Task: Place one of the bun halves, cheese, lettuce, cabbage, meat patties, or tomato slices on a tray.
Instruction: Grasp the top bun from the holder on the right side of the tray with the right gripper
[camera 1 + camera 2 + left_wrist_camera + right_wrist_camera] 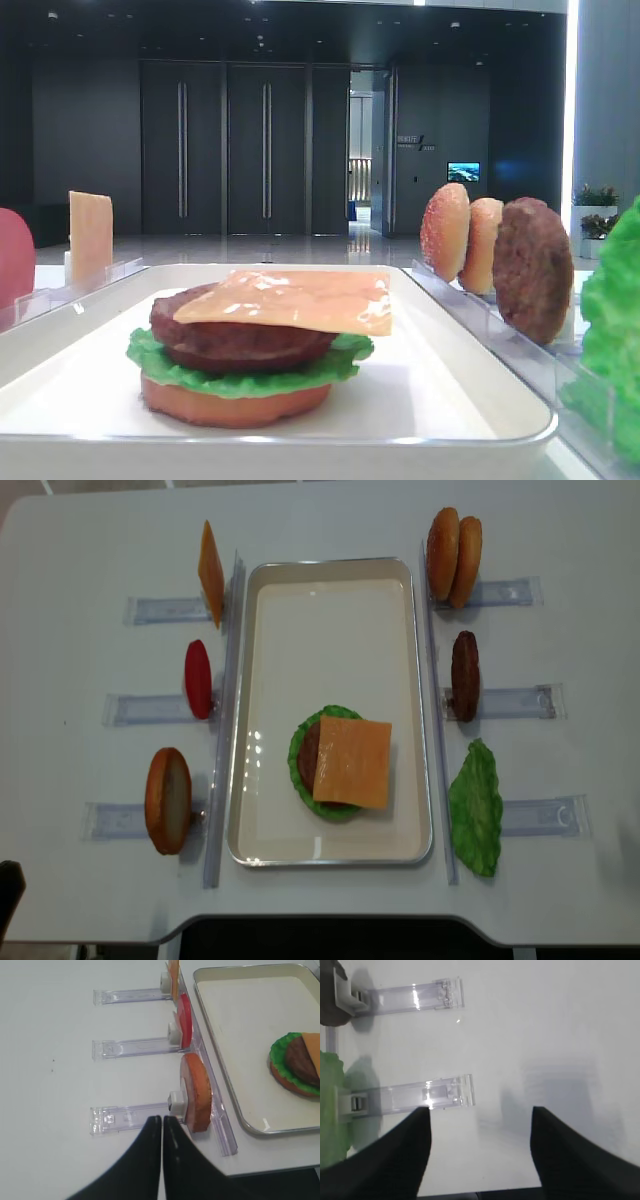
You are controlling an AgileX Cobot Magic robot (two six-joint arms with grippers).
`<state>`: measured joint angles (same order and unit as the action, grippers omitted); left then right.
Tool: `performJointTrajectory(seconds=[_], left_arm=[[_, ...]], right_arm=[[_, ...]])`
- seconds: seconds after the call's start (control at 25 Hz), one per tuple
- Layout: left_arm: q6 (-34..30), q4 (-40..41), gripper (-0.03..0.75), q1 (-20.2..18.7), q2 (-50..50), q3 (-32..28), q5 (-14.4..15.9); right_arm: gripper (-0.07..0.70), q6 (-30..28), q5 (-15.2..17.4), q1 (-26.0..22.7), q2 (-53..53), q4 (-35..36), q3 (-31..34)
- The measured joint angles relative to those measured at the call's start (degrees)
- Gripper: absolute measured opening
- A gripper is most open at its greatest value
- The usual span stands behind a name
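On the white tray [330,630] lies a stack with a cheese slice [352,762] on top, over a patty [240,342], lettuce [240,375] and a bun half [235,405]. Standing in the left racks are a cheese slice [211,572], a tomato slice [198,678] and a bun half [167,800]. The right racks hold two bun halves [453,548], a patty [465,675] and lettuce [476,805]. My left gripper [162,1119] is shut and empty, held high and well to the left of the near bun half [196,1092]. My right gripper [480,1109] is open over bare table, with the lettuce [330,1105] to its left.
Clear plastic racks [150,708] [515,700] line both long sides of the tray and reach outward across the white table. The table's front edge [280,1167] runs close below the tray in the left wrist view.
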<state>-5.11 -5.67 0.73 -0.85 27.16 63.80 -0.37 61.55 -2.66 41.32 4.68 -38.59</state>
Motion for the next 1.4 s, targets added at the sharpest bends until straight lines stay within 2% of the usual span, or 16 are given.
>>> performJointTrajectory(seconds=[0.2,0.64,1.4], left_arm=[[0.00,0.00,0.000,0.00,0.00,0.00,0.00],[0.00,0.00,0.000,0.00,0.00,0.00,0.00],[0.00,0.00,0.000,0.00,0.00,0.00,-0.05]], right_arm=[[0.416,-0.05,1.73,0.00,12.91,0.45,-9.20],[0.416,-0.59,6.72,0.00,31.48,1.67,-30.63],[0.416,-4.02,7.89,0.00,52.55,2.68,-53.57]])
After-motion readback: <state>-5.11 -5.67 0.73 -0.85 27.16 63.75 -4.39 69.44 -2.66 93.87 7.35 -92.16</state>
